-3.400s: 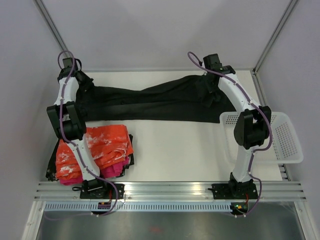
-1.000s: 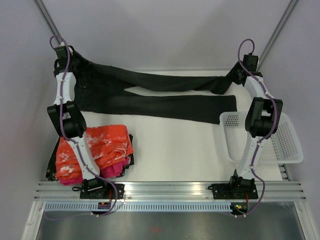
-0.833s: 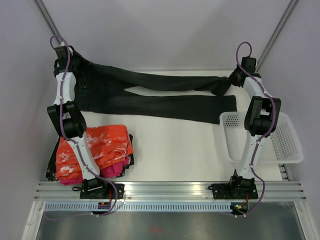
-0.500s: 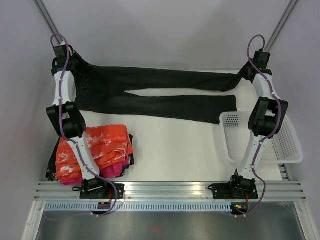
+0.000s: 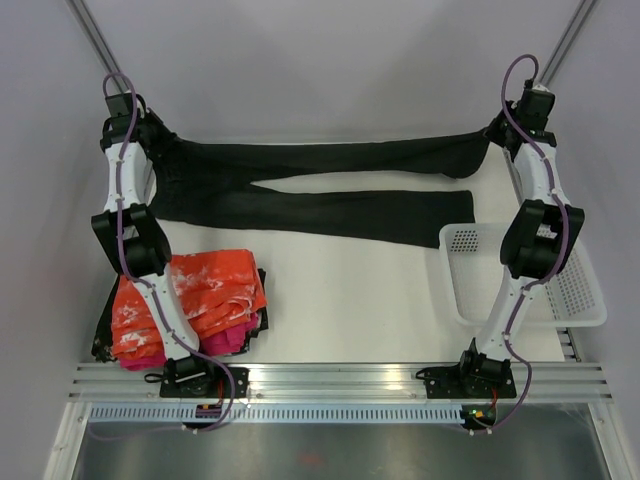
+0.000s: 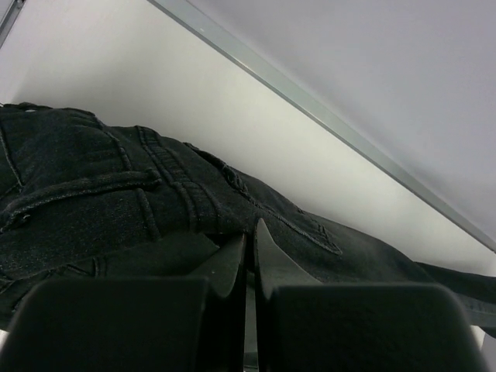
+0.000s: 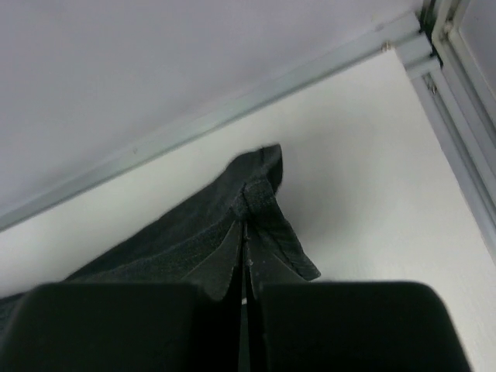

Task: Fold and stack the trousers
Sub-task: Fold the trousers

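Top view gives the layout: the trousers [image 5: 340,208] are stretched left to right across the far part of the table [image 5: 350,290], waist at far left and legs running right. The left gripper [image 5: 152,138] sits at the waist end. The right gripper [image 5: 498,137] is at the end of the far leg, which is pulled straight between the two arms. The near leg lies flat on the table, its cuff just beside the far-left corner of the white basket [image 5: 590,300]. That view is too small to show the jaws; the wrist views do. In the left wrist view, the left gripper [image 6: 249,232] has its jaws closed to a thin slit, pinching stitched waist fabric of the trousers [image 6: 93,201]. In the right wrist view, the right gripper [image 7: 243,213] is clamped on the leg's hem [image 7: 267,167], with a corner of cloth sticking up past the fingertips. Edges: both grippers are close to the far rail [image 6: 310,108], and the right one is also near the far-right corner frame [image 7: 453,46]. Open room is the bare table in the middle, between the near leg and the front rail. The near left holds an orange-and-white garment [image 5: 205,295] on a magenta one [image 5: 235,340], beside the left arm; the basket takes the near right.
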Robot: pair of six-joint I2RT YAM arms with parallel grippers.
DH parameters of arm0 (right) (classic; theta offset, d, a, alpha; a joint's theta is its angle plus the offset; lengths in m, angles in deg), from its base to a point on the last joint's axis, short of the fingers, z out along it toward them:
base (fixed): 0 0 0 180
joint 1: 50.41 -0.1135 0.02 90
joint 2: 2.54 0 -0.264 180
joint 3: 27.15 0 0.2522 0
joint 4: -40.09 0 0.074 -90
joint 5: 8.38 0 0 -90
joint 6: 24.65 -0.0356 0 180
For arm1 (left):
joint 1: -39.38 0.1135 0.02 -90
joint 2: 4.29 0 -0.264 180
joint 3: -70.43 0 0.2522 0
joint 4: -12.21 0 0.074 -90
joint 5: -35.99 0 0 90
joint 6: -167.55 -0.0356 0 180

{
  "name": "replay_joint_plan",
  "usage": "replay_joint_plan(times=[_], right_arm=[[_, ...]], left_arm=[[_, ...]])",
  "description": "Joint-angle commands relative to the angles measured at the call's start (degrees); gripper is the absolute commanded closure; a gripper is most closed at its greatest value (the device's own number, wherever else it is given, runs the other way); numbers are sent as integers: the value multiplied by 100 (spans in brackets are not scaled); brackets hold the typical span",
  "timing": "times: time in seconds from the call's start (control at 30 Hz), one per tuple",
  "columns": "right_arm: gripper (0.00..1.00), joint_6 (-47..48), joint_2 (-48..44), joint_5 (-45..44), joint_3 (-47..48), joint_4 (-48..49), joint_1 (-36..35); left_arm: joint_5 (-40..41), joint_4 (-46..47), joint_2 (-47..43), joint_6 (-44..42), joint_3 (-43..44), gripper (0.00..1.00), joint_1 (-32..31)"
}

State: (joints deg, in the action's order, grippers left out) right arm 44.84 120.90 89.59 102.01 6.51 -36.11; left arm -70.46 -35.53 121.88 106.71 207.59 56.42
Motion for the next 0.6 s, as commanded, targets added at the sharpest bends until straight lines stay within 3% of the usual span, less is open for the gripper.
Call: replay_joint_plan(times=[0.0,0.23,0.57], right_arm=[[100,179,-583,39,-708,328,64],[100,468,-1812,29,-2168,653,64],[100,961,-2886,302,-4226,1129,72]], left_arm=[[19,128,-435,-289,221,98,115],[-227,110,-1146,-341,-552,98,282],[-430,612,-2157,-913,-2706,98,397]])
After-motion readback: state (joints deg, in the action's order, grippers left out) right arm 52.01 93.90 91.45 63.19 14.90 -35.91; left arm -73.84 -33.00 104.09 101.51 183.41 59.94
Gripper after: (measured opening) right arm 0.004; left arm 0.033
